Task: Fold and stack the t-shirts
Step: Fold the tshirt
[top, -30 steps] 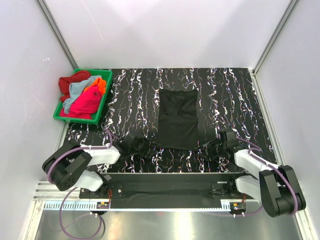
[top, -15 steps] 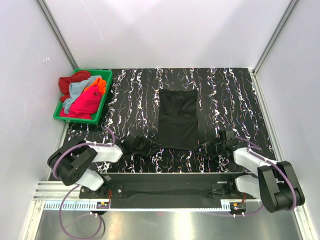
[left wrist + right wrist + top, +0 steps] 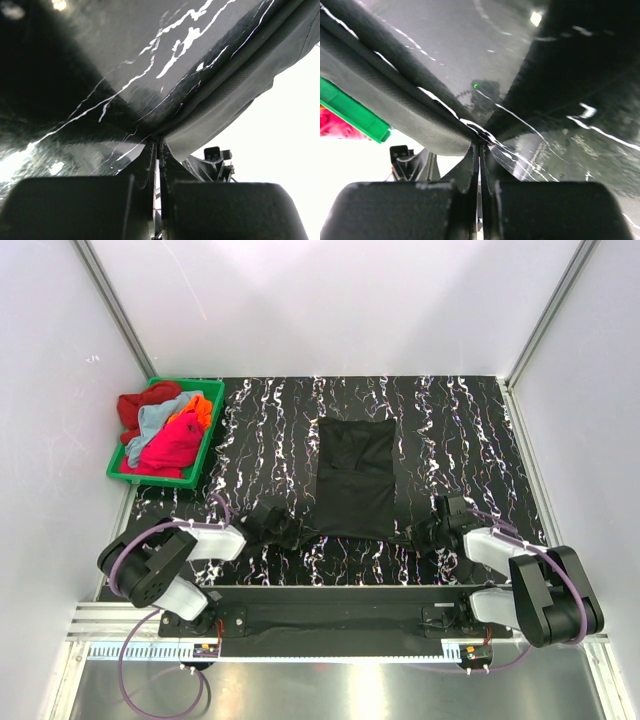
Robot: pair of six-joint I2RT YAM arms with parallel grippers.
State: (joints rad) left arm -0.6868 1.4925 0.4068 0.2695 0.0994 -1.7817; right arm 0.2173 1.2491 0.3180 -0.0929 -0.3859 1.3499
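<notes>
— What shows from the top?
— A black t-shirt lies flat in the middle of the table. The left fingers are at its near left corner. The right fingers are at its near right corner.
— And the other t-shirts?
— They (red, blue, orange, pink) are heaped in the green bin, at the far left.
— The left wrist view?
— The left fingers are pressed together, pinching the black t-shirt by its edge.
— The right wrist view?
— The right fingers are clamped on the black t-shirt too. The green bin shows behind.
</notes>
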